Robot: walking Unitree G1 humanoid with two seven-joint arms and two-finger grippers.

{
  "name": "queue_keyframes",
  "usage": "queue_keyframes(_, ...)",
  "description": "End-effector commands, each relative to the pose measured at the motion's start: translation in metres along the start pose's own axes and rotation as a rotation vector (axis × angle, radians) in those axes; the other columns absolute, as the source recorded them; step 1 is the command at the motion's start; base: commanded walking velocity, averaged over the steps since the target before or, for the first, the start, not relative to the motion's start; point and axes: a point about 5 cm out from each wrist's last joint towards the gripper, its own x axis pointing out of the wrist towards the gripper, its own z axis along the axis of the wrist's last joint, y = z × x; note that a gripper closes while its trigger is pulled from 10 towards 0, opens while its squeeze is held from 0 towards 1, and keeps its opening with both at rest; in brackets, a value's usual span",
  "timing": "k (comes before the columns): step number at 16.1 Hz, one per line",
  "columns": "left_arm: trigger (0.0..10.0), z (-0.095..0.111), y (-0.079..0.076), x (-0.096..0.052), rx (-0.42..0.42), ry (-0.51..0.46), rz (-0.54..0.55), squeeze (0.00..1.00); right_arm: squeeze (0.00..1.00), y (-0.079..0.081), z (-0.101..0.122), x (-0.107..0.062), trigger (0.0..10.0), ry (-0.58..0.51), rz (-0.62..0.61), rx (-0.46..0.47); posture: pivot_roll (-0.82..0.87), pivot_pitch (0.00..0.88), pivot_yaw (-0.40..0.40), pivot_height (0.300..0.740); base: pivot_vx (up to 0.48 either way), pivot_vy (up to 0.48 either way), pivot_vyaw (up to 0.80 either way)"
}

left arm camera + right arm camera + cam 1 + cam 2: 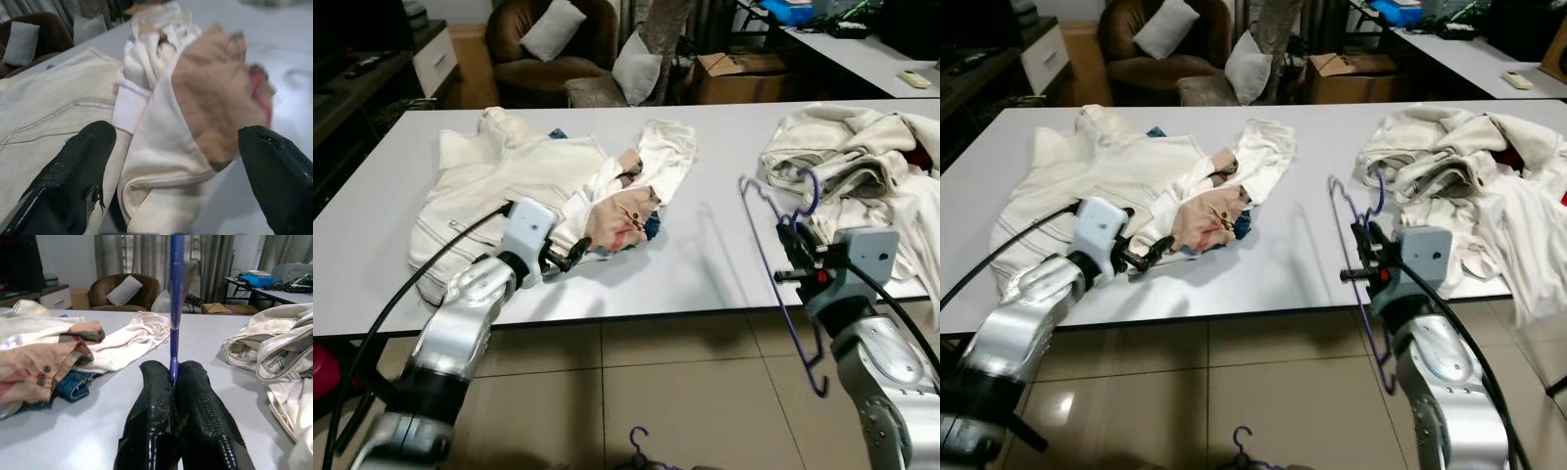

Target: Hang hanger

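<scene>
A thin purple hanger [773, 269] stands upright at the table's near right edge, its hook up by the right-hand clothes. My right gripper [794, 238] is shut on the hanger's neck, fingers pressed together around it. My left gripper [570, 258] is open at the near left of the table, its two fingers [78, 171] on either side of a fold of a cream and tan garment [195, 107]. That garment lies in a pile with a cream jacket [509, 166].
A heap of pale clothes [862, 166] covers the table's right end. Bare white table [705, 245] lies between the two piles. A second purple hanger [641, 450] lies on the tiled floor. Armchairs with pillows [553, 39] stand behind the table.
</scene>
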Motion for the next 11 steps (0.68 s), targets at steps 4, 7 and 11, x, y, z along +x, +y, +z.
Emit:
queue_keyframes(4,10.0,-0.004,0.000,0.018,0.073,0.042,-0.037,0.00,0.00,0.002,-0.006,-0.006,10.0,0.042,0.022,-0.002,-0.18,0.000,0.030,0.740,0.000,0.000,0.00)
queue_keyframes(7,7.5,-0.012,0.008,0.024,0.135,0.092,0.067,0.00,0.00,0.002,-0.004,-0.007,10.0,0.034,0.016,-0.006,-0.19,0.000,0.027,0.740,0.000,0.000,0.00)
queue_keyframes(11,0.0,-0.018,0.014,0.031,0.150,0.119,0.116,0.00,0.00,0.004,-0.002,-0.006,10.0,0.024,0.022,-0.013,-0.20,0.000,0.017,0.740,0.000,0.000,0.00)
